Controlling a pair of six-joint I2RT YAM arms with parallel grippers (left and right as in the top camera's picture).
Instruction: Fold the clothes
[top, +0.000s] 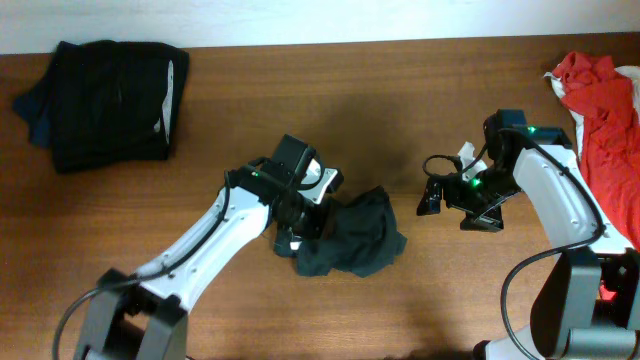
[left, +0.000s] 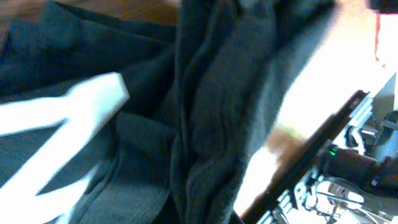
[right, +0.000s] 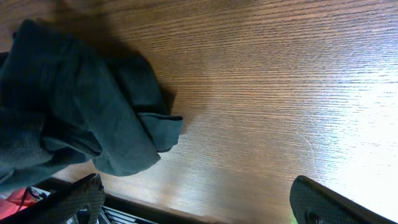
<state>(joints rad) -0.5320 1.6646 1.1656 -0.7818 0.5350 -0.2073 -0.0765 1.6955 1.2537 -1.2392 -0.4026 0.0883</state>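
A dark green garment (top: 358, 238) lies crumpled at the table's middle. My left gripper (top: 298, 228) is raised above the table at its left part and looks shut on the cloth. In the left wrist view the garment (left: 211, 112) fills the frame in hanging folds, with a white print (left: 68, 112) on it, and my fingers are hidden behind it. My right gripper (top: 446, 204) is open and empty, apart from the garment on its left side. In the right wrist view its fingers (right: 199, 205) are spread wide over bare wood, with the garment (right: 74, 106) at the left.
A pile of black folded clothes (top: 105, 92) lies at the back left. A red garment (top: 605, 125) lies along the right edge. The wooden table (top: 400, 90) shows bare between them and in front of the garment.
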